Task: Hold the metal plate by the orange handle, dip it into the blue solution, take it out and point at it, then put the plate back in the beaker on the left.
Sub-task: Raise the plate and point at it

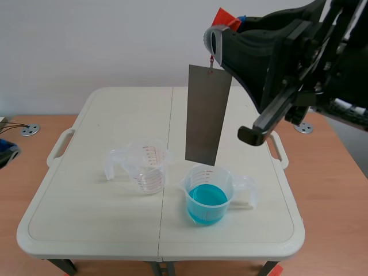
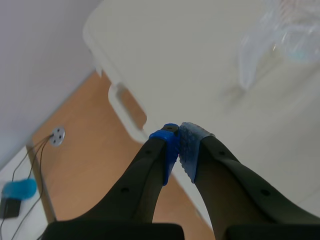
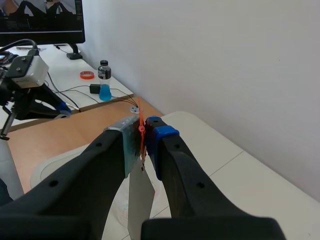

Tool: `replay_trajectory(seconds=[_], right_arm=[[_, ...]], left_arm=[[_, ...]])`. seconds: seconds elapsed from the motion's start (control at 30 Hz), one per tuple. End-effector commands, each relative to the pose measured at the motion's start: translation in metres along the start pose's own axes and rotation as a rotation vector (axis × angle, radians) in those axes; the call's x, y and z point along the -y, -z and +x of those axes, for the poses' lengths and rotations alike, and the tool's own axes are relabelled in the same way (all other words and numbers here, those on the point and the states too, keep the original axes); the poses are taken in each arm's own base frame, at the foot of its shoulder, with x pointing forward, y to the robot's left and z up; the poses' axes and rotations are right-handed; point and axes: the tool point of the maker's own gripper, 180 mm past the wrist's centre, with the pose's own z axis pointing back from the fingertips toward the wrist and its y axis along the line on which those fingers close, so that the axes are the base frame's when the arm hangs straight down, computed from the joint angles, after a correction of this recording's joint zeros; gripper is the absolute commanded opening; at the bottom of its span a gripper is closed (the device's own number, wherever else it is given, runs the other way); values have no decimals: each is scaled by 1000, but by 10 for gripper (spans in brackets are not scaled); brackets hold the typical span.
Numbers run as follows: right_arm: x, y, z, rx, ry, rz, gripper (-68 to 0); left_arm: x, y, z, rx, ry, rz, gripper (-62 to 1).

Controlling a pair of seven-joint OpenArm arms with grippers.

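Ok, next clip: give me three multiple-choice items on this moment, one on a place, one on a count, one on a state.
1. Where is the metal plate? A. hanging over the beaker of blue solution, out of the liquid; B. lying flat; C. sunk halfway in liquid.
2. How many beakers stand on the table? A. one; B. two; C. four.
3. How do the fingers of the left gripper stand? A. wide open; B. shut on a handle; C. shut on nothing.

Answers: 1 A, the scene view shows its lower edge above the rim. 2 B, the blue one and a clear beaker. 3 C, in the left wrist view they meet with nothing between them.
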Motion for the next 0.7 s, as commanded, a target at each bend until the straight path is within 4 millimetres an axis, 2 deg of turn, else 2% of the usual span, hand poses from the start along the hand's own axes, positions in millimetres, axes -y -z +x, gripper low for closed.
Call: replay_trajectory(seconds=[0.0, 0.2, 0.37, 0.53, 0.67], right_arm=[[-3, 1, 14, 41, -20, 20, -660], [-1, 2, 16, 42, -32, 20, -660], [2, 5, 18, 40, -54, 20, -660], [6, 8, 25, 52, -83, 19, -660], [8, 13, 29, 57, -106, 27, -660]], left_arm=[[-1, -7, -2, -4, -1, 18, -591], [6, -41, -57, -165, -16, 53, -591], [35, -66, -93, -278, -38, 1, -591], [67, -91, -117, -354, -64, -76, -591], [82, -106, -130, -387, -91, -104, -591]])
